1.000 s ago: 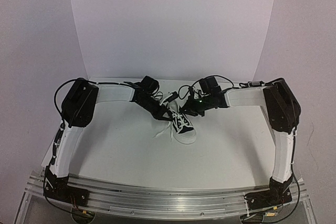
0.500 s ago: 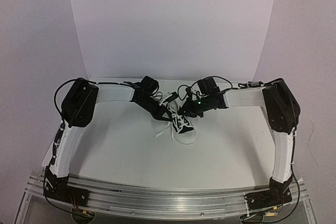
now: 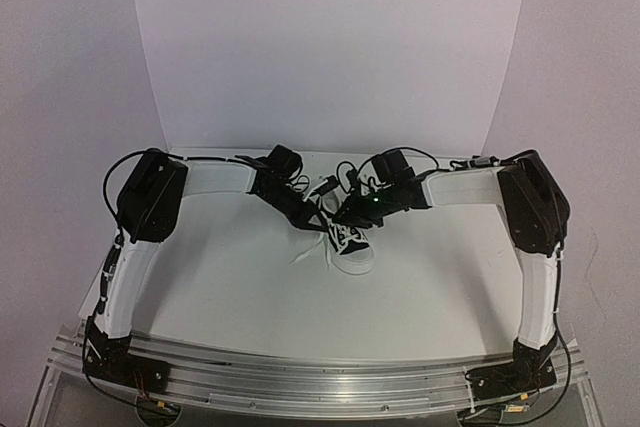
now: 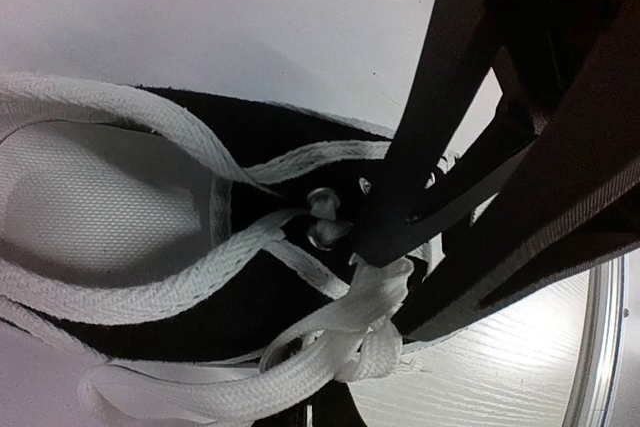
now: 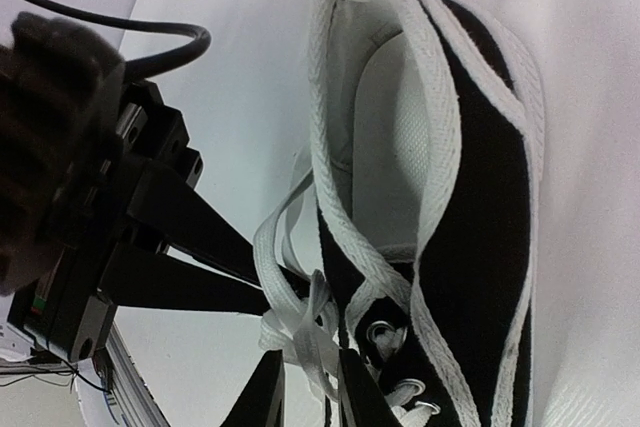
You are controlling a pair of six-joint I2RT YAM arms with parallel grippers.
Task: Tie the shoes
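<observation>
The shoe (image 3: 352,244) is a small black sneaker with a white toe cap, standing mid-table with its toe towards the arms. Both grippers meet over its lacing. My left gripper (image 3: 320,217) is shut on a bunched white lace (image 4: 345,342) beside the top eyelets; in the left wrist view the left gripper (image 4: 385,257) pinches that bunch. My right gripper (image 5: 312,387) stands slightly open, and a lace strand (image 5: 300,322) runs loosely between its fingers. The right wrist view also shows the shoe (image 5: 480,237), its white lining and the left gripper's fingers (image 5: 200,247).
The white table (image 3: 440,287) is backed by a curved white backdrop (image 3: 330,57). An aluminium rail (image 3: 320,375) carrying the arm bases runs along the near edge. Cables (image 3: 440,157) loop above the right wrist. A loose lace end (image 3: 303,253) lies left of the shoe.
My right gripper has shifted left over the shoe's lacing and its jaws have parted a little. The left gripper has stayed shut in place.
</observation>
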